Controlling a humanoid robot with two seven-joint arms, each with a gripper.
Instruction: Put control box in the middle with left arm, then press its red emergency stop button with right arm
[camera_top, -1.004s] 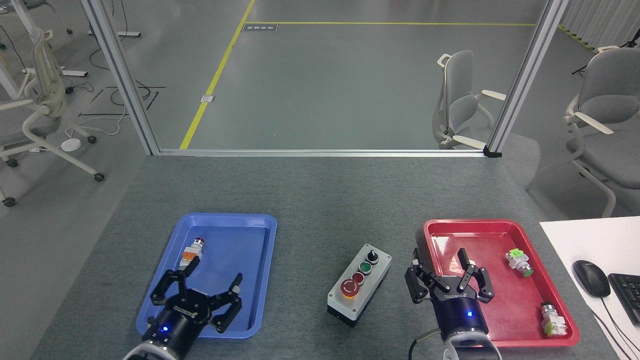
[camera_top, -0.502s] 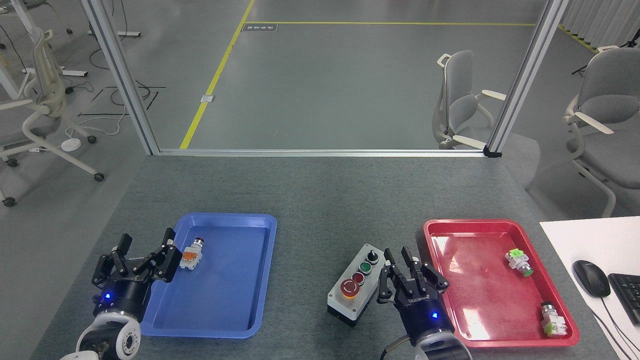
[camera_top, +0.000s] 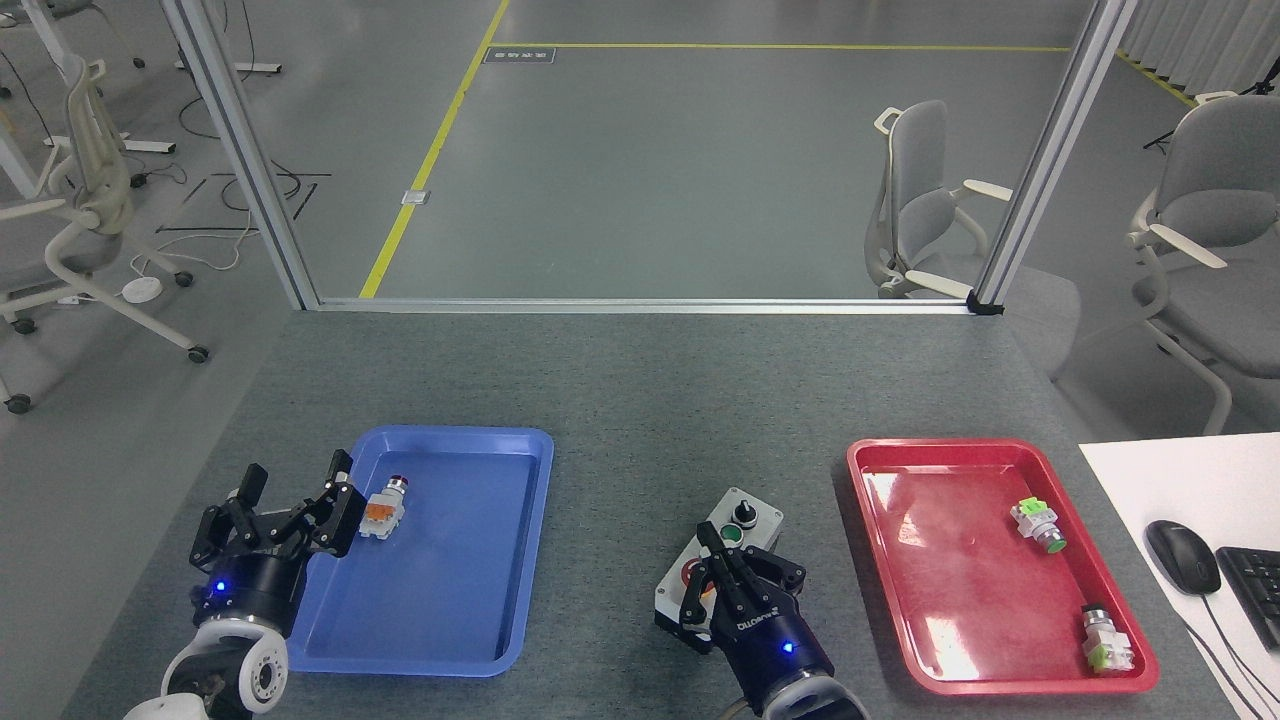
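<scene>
red emergency stop button (camera_top: 693, 577) under right gripper (camera_top: 722, 580) jaws, mostly hidden

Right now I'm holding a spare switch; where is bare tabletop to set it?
The wide strip beyond the blue tray and red tray, up to the metal rail, is bare. Between the trays it is crowded: the control box with the right hand over it.

Two trays (camera_top: 520, 540) (camera_top: 870, 520), three loose switches (camera_top: 383, 505) (camera_top: 1037, 526) (camera_top: 1105, 640)
</scene>
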